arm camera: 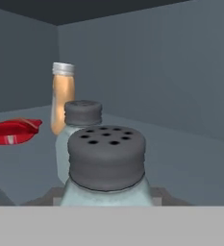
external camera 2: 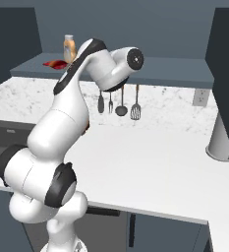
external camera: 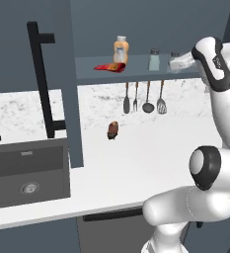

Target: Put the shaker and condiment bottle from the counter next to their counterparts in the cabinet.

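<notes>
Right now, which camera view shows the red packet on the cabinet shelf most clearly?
The left base view: the red packet lies flat on the shelf before the orange bottle, unobstructed. The hand view cuts it off at the left edge. The right base view shows it small, partly behind the arm.

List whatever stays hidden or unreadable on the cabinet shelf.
- Hand view: the near shaker has its base cut off at the bottom edge, so whether it rests on the shelf is unclear. Its body also hides the jaws.
- Right base view: the arm blocks the shelf's middle.
- Left base view: the red packet is too small for its marks to be read.
</notes>
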